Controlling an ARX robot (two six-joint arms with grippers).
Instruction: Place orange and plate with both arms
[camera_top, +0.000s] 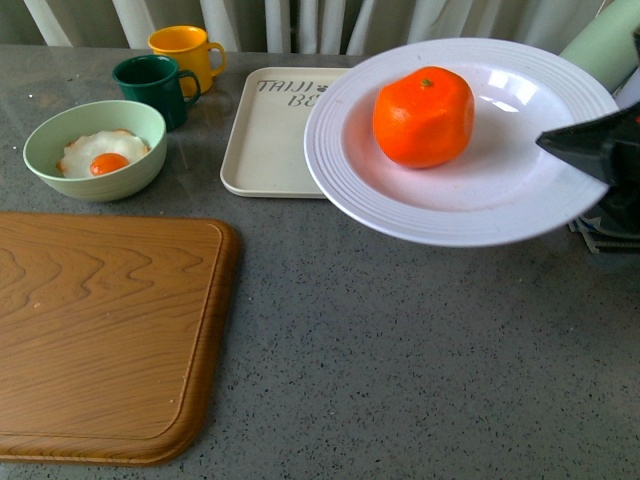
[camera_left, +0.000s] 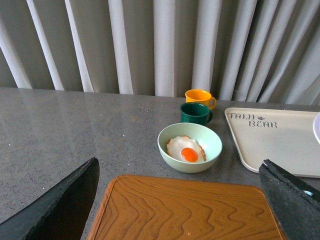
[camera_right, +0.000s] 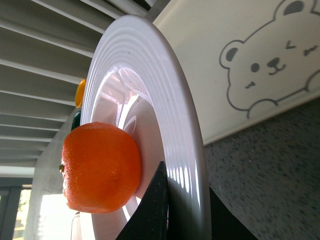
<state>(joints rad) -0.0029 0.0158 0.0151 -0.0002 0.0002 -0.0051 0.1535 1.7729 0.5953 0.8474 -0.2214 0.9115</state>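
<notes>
Currently, item by item:

- Right tool (camera_top: 560, 143): clenched on the near rim of the plate (camera_top: 500, 205), one jaw over the ridges and one under, as the right wrist view shows
- Plate: appears held clear of the tabletop (camera_top: 400, 350), reaching out from the tool and overhanging an edge of the cream tray (camera_top: 270, 140)
- Orange (camera_top: 423, 115): sitting in the plate's hollow, just beyond the right tool's tips, stem dot up; nothing grips it
- Left tool (camera_left: 180, 200): released, jaws wide apart and empty, with the wooden board (camera_left: 190, 210) below it and the green bowl (camera_left: 190, 147) with its fried egg just past the board
- Two cups, green (camera_top: 155, 88) and yellow (camera_top: 185, 50): further out beyond the bowl, well away from both tools

Step in hand, as judged: carrying the loaded plate toward its resting place; setting down not yet done

Next move calls for: keeping the plate level so the loose fruit does not roll, lowering until the base meets a flat surface, then unclamping; the landing spot cannot be told from these views
</notes>
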